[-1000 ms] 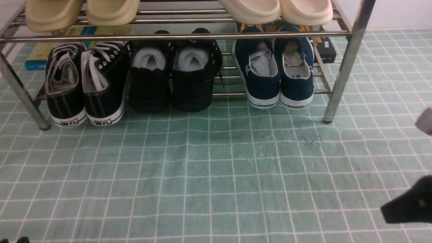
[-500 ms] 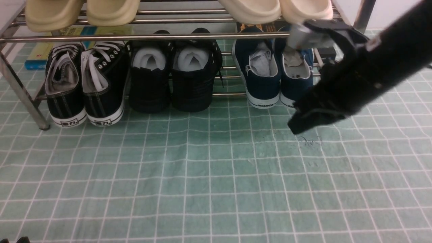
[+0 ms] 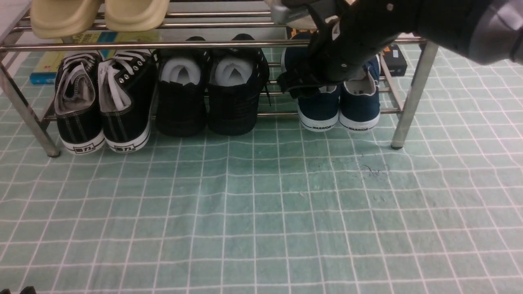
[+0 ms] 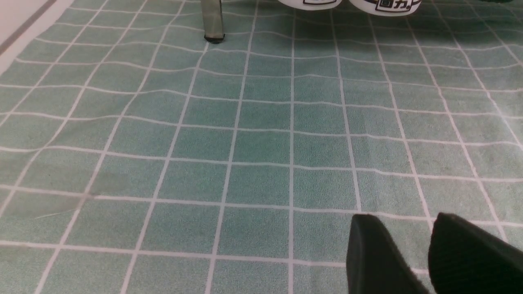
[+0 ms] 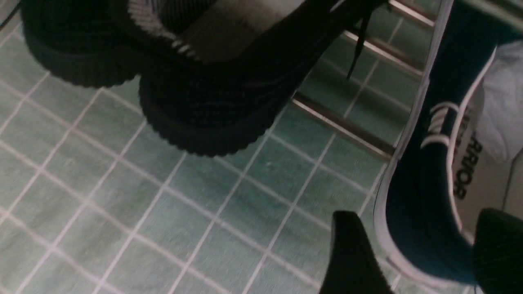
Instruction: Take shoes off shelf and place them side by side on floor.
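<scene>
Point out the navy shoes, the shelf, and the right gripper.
navy shoes (image 3: pixel 359 107): front view, heel of the right-hand shoe.
shelf (image 3: pixel 414 92): front view, right front leg.
right gripper (image 5: pixel 416 216): right wrist view, gap between its fingertips.

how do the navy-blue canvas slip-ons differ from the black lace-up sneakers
The navy-blue canvas slip-ons have no laces; the black lace-up sneakers have white ones. The slip-ons sit at the chrome shelf's right end, the sneakers at its left. The open right gripper straddles one slip-on's side; the sneakers are untouched. Both have white soles, heels out on the lower tier.
</scene>
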Robot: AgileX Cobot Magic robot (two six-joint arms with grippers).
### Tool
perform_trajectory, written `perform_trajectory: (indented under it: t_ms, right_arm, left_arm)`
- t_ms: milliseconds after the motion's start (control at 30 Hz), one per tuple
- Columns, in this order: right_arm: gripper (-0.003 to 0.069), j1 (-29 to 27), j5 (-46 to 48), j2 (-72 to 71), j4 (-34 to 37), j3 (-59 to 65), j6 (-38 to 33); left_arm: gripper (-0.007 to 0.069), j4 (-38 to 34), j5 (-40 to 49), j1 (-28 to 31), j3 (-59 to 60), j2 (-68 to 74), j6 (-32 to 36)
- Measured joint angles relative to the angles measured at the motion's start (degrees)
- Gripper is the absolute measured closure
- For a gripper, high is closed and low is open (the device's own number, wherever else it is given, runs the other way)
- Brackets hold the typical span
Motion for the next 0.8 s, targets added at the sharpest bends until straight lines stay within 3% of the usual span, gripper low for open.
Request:
perform_trajectory:
  t_ms: [300,600,733,800]
  right_arm:
    - [0.0243,0.0,-6.24,5.23,-6.42,-0.26,4.86]
    - [0.0252,0.0,-8.99,9.22,-16.35,-0.32,17.72]
    - [0.0379,0.0,-9.5,9.88,-17.55,-0.37,21.04]
    - [0.0561,0.0,-9.02,9.57,-17.27,-0.37,21.58]
  left_arm:
    - [0.0383,0.0,0.0,0.0,0.0,0.0,0.0]
    - [0.0383,0.01,0.0,0.0,0.0,0.0,0.0]
    - [0.0383,0.01,0.0,0.0,0.0,0.0,0.0]
    - [0.0383,0.01,0.0,0.0,0.0,0.0,0.0]
